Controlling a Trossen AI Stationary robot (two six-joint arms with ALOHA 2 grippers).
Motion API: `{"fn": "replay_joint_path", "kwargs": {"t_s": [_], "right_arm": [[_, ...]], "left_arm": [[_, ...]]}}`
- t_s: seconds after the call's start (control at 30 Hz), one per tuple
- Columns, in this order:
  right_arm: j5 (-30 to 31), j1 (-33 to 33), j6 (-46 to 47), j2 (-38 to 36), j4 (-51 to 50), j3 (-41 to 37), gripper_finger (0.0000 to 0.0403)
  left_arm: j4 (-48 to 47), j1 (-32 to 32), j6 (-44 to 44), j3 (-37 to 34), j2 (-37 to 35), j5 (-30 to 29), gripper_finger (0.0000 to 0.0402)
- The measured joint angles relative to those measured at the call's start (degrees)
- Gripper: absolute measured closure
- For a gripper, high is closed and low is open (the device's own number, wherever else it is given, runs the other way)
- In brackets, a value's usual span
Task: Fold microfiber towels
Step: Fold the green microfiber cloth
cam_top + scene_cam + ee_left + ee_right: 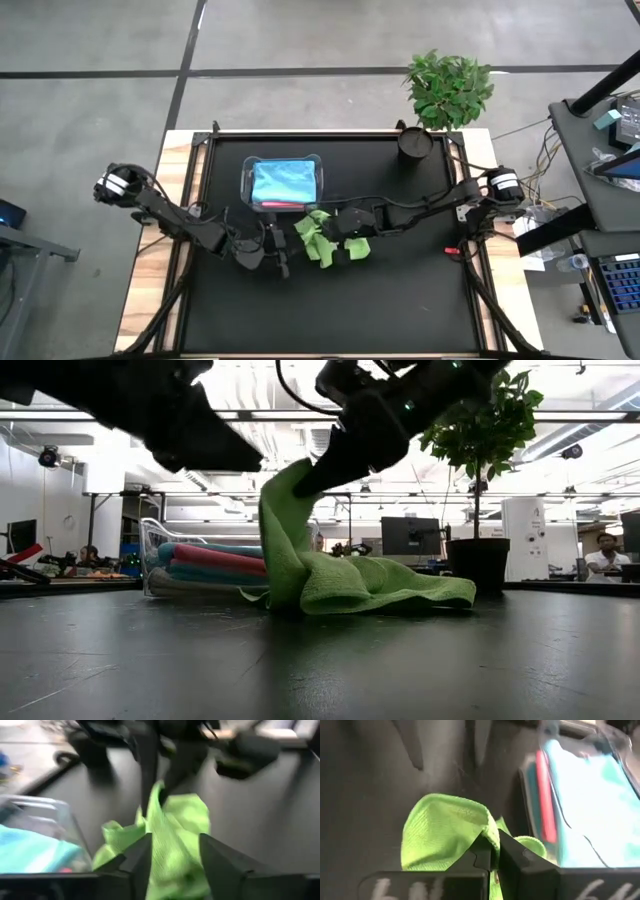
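Note:
A lime green towel (320, 240) lies crumpled on the black table just in front of the clear tub (252, 172). One part of it is drawn up to my right gripper (305, 482), which is shut on it. The tub holds folded light blue (285, 185) and pink (215, 558) towels. My left gripper (172, 857) is open, above the table to the left of the green towel (175, 830). It touches nothing that I can see. My right gripper pinches a raised fold at the green towel's edge (487, 827) between its two fingers, slanting down from above and from the table's right. The held part stands up as a peak (285, 510). The rest of the towel (390, 585) lies bunched on the table.
A potted plant (414, 142) stands at the far right of the table. Bare black table surface (330, 310) lies toward the near edge. In the low view, a person (603, 555) shows in the room beyond the table.

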Motion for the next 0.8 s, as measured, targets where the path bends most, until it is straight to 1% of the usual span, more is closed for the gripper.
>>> {"fn": "replay_joint_path", "kwargs": {"t_s": [0.07,0.13,0.23,0.43,0.67,0.8], "right_arm": [[0.53,0.07,2.33,0.18,-3.35,1.92,0.0394],[0.57,0.36,3.71,0.24,-4.90,3.27,0.0394],[0.54,1.10,3.89,0.24,-4.78,4.18,0.0394],[0.55,2.34,3.41,0.24,-4.97,5.04,0.0394],[0.53,2.34,5.75,0.26,-5.15,5.04,0.0394],[0.49,2.34,7.45,-0.04,-5.24,5.04,0.0394]], "left_arm": [[3.66,0.43,0.26,0.11,0.43,-2.76,0.0228],[7.88,0.79,1.42,0.14,1.26,-3.61,0.0205],[11.04,1.06,3.29,0.81,3.47,-3.66,0.0191],[11.00,1.32,2.06,3.04,6.99,-3.80,0.0197],[9.60,1.39,-1.23,3.10,7.52,-3.79,0.0210],[8.75,1.48,-1.39,3.00,7.78,-2.87,0.0227]]}}
